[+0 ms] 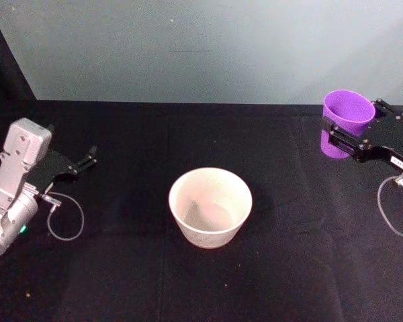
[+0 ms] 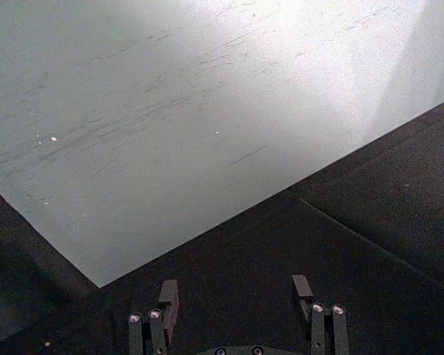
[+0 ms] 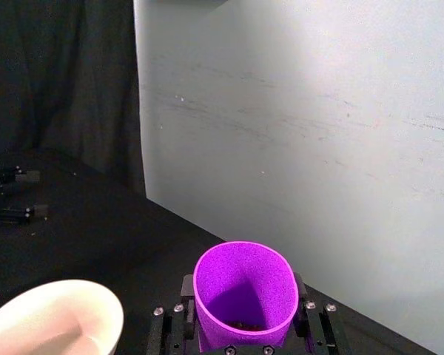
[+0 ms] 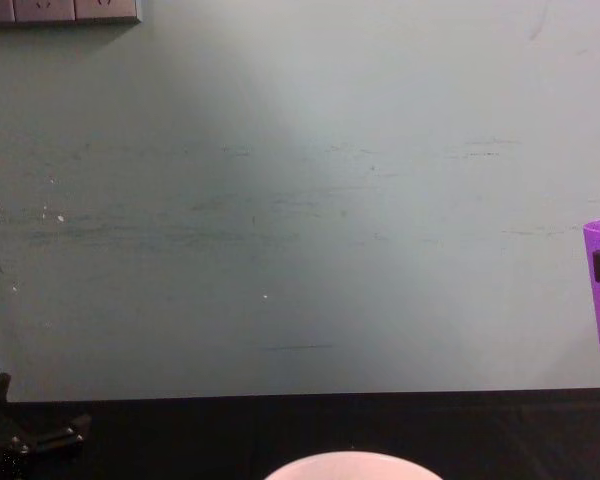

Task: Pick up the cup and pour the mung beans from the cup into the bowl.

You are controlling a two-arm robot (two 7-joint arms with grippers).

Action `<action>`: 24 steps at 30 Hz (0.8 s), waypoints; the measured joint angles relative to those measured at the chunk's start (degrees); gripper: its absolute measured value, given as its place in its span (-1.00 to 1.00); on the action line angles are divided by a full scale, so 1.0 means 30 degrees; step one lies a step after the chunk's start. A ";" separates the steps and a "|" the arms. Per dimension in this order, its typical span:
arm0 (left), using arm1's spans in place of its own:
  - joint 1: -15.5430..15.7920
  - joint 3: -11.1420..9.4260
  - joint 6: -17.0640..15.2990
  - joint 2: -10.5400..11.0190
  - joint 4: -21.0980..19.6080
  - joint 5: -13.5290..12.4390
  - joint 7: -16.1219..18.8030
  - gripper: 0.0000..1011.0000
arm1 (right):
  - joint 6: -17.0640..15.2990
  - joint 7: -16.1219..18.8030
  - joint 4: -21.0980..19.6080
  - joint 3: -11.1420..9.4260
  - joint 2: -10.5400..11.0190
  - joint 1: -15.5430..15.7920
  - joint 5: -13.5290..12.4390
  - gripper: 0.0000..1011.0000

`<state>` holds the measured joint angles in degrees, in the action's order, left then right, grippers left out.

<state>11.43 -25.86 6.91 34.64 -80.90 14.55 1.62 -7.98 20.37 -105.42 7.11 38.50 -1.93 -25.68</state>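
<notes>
- Right gripper (image 1: 354, 124) pinched the cup (image 1: 348, 111), held upright and clear of the table (image 1: 121, 282), at 2 o'clock from the bowl (image 1: 188, 225).
- Beans (image 3: 244, 324) lay in the cup's bottom; the bowl looked empty.
- Judged: pickup done, with the carry to the bowl and the pour left to do.
- Left gripper (image 1: 91, 157), fingers spread, sat idle at 9 o'clock.

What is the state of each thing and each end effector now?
cup: upright, lifted off the table.
mung beans: some seen at the cup's bottom, unpoured.
bowl: upright on the table, looks empty.
right end effector: shut on the cup.
left end effector: open, holding nothing.
</notes>
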 joint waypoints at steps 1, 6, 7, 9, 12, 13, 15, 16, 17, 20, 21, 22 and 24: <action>0.0000 -0.0001 0.0001 0.0000 -0.0001 0.0000 0.0000 0.98 | 0.0000 0.0000 0.0000 0.0000 -0.0001 -0.0001 -0.0001 0.45; 0.0000 0.0000 0.0001 0.0000 -0.0001 0.0000 0.0000 0.98 | -0.0001 0.0000 0.0001 0.0000 -0.0001 0.0000 0.0000 0.45; 0.0000 -0.0001 0.0001 0.0000 -0.0001 0.0000 0.0000 0.98 | 0.0000 -0.0001 0.0001 0.0000 -0.0001 0.0000 0.0000 0.45; 0.0000 -0.0001 0.0001 0.0000 -0.0001 0.0000 0.0000 0.98 | 0.0000 0.0000 0.0000 0.0000 0.0000 0.0000 0.0001 0.45; 0.0000 -0.0001 0.0001 -0.0001 -0.0001 -0.0001 0.0001 0.98 | 0.0000 -0.0001 0.0000 0.0000 -0.0001 0.0000 0.0000 0.45; 0.0001 -0.0001 0.0000 0.0000 -0.0001 0.0000 0.0000 0.98 | 0.0000 0.0000 0.0000 0.0000 -0.0001 0.0000 0.0000 0.45; 0.0000 -0.0001 0.0000 -0.0001 -0.0001 -0.0001 0.0000 0.98 | -0.0001 0.0000 0.0000 0.0000 0.0000 0.0000 0.0000 0.45; 0.0000 -0.0001 0.0000 -0.0001 -0.0001 0.0000 0.0001 0.98 | -0.0001 0.0000 0.0000 0.0000 0.0000 0.0000 0.0000 0.45; 0.0000 -0.0001 0.0000 0.0000 -0.0001 -0.0001 0.0001 0.98 | -0.0001 -0.0001 0.0000 0.0000 0.0000 -0.0001 0.0000 0.45; -0.0001 0.0000 0.0000 0.0000 -0.0001 0.0000 0.0001 0.98 | 0.0000 0.0001 0.0000 0.0000 0.0000 0.0000 0.0000 0.45; -0.0001 0.0000 0.0000 0.0000 -0.0001 0.0000 0.0001 0.98 | -0.0001 0.0000 0.0001 -0.0001 -0.0001 0.0000 0.0000 0.45; 0.0000 0.0000 0.0000 0.0000 -0.0001 -0.0001 0.0000 0.98 | -0.0001 0.0000 0.0000 0.0000 0.0000 0.0000 0.0000 0.45; 0.0000 0.0000 0.0001 0.0001 -0.0001 0.0001 0.0001 0.98 | 0.0000 0.0000 0.0000 0.0000 -0.0001 0.0000 0.0000 0.45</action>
<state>11.43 -25.86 6.91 34.65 -80.90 14.55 1.62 -7.98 20.37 -105.42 7.11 38.50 -1.93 -25.68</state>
